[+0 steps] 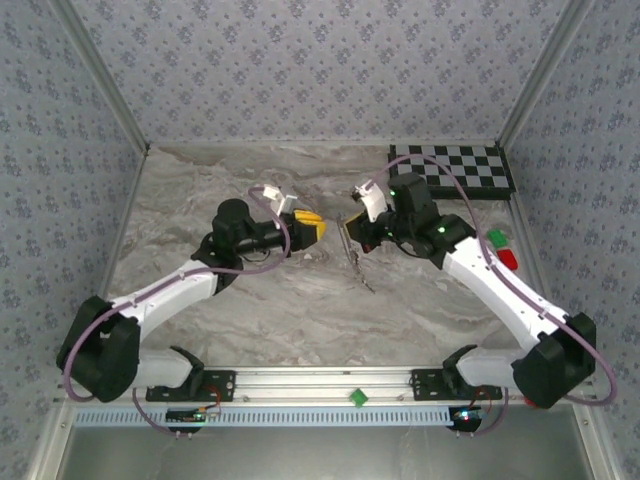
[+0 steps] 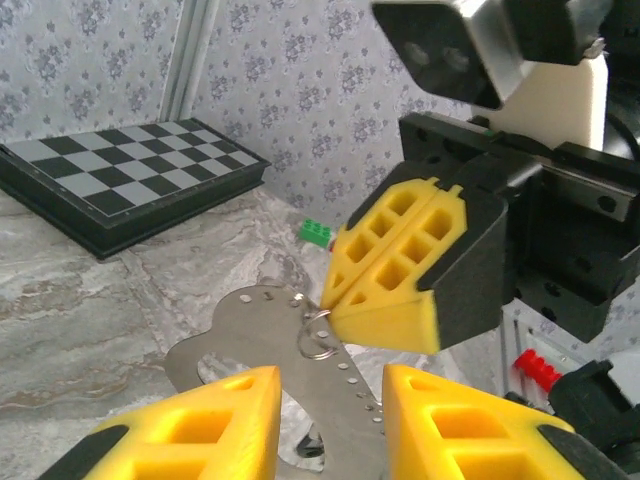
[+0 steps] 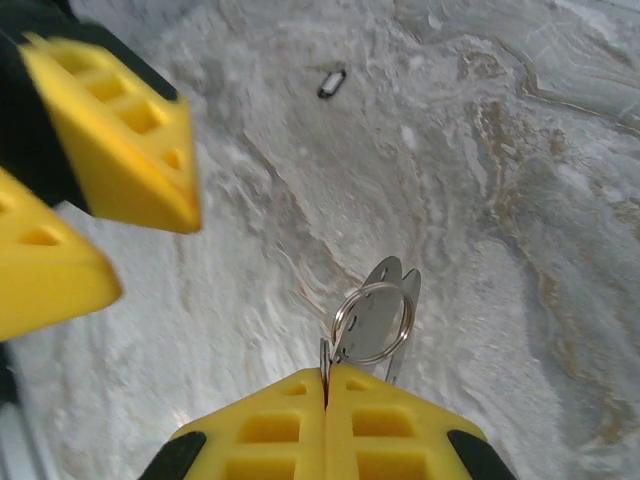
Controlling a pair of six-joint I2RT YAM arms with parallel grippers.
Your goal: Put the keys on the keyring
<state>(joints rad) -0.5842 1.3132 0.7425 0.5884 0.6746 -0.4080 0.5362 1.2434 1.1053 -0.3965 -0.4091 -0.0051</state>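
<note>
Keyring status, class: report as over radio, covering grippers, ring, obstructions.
Right gripper shut on keyring. Left gripper open, facing flat metal piece beside it. One key loose on table.

1. thin dark-grey wire keyring (image 3: 408, 322) sits between the tips of the right gripper (image 3: 327, 385), flat silver metal piece (image 3: 395, 275) just behind it
2. left gripper (image 1: 308, 228) faces them from the left
3. small dark oval-headed key (image 3: 331, 83) lies on the grey marbled table (image 3: 520, 150) beyond

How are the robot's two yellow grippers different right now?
The right gripper is squeezed shut, while the left gripper has a gap between its fingers. The right gripper pinches the thin metal wire keyring, but the left gripper seems to hold nothing. They are alike in having chunky yellow fingers with black backs, and they point toward each other.
</note>
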